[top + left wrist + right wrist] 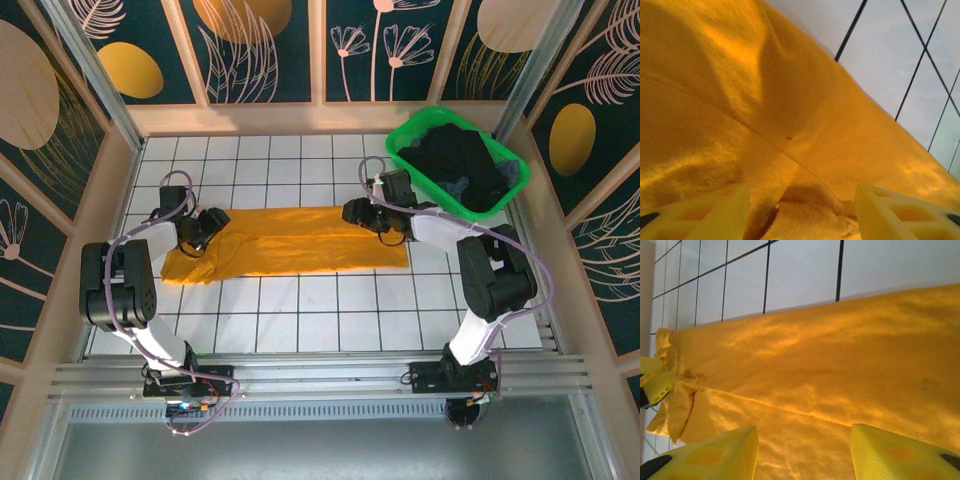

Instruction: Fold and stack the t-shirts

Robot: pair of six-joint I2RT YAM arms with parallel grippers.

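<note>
A mustard t-shirt lies folded into a long strip across the white tiled table. My left gripper hovers over its left end, open. In the left wrist view the cloth lies close under the gripper, and a bunched fold sits between the spread fingers. My right gripper is over the strip's right part, open. In the right wrist view the gripper is low over the flat cloth, whose seam runs between the fingers. Dark t-shirts are piled in a basket.
The green basket holding the dark shirts stands at the back right corner, just behind my right arm. Wooden walls ring the table. Bare tiles stretch in front of the strip. The left gripper's fingers show at the strip's far end.
</note>
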